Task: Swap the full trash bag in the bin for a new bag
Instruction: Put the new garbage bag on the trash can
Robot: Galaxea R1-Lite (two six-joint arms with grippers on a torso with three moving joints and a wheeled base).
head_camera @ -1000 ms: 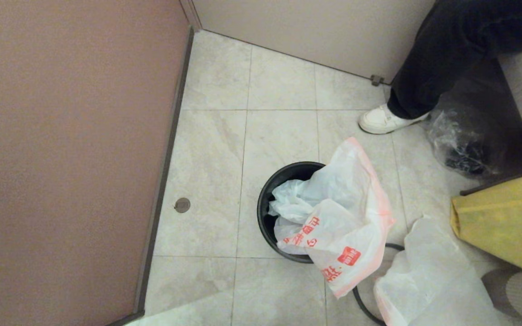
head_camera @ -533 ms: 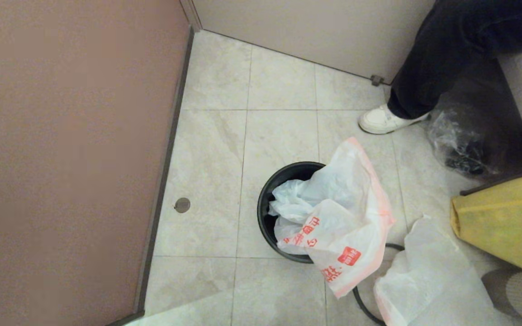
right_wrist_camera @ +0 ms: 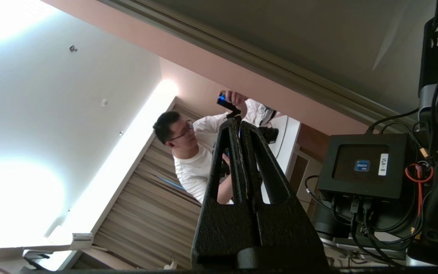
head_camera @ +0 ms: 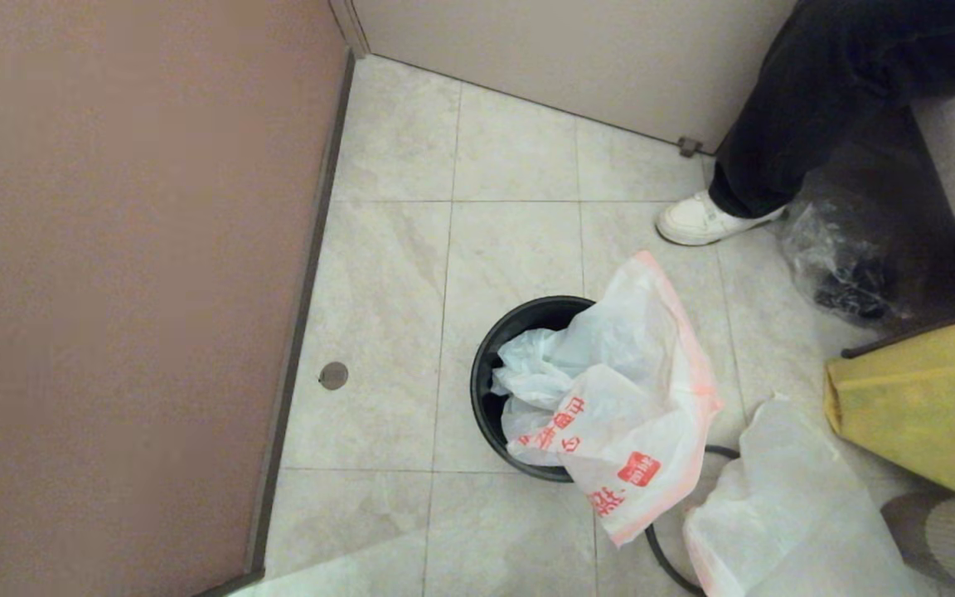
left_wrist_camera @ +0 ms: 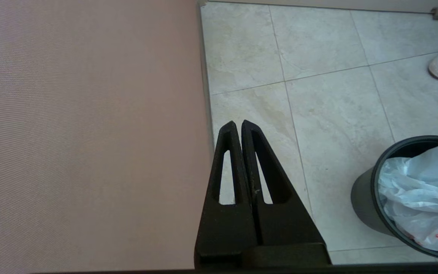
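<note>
The left gripper [left_wrist_camera: 238,123] hangs above the tiled floor [head_camera: 511,240] beside the pinkish partition wall [head_camera: 113,290], its two black fingers pressed together with nothing between them. The right gripper [right_wrist_camera: 237,121] is likewise closed and empty — it points upward and away from the work, toward a person in a white shirt [right_wrist_camera: 194,163] and a black box with cables [right_wrist_camera: 363,167].

To one side of the left gripper, well apart from it, stands the bin [left_wrist_camera: 367,198], a round black wastebasket on the floor. The new bag [head_camera: 627,398] — thin, white, with an orange-red hem and red print — is crumpled partly inside the bin [head_camera: 486,398] and spills over its right rim onto the tiles. A dark ring [head_camera: 660,551] lies on the floor, partly under that bag. Just right of it lies the full trash bag [head_camera: 784,514], white and bulky, next to a big yellow bag [head_camera: 925,406]. Farther back, a white shoe [head_camera: 697,220] and a dark trouser leg [head_camera: 817,91] stand near a clear glossy bag [head_camera: 842,265].
</note>
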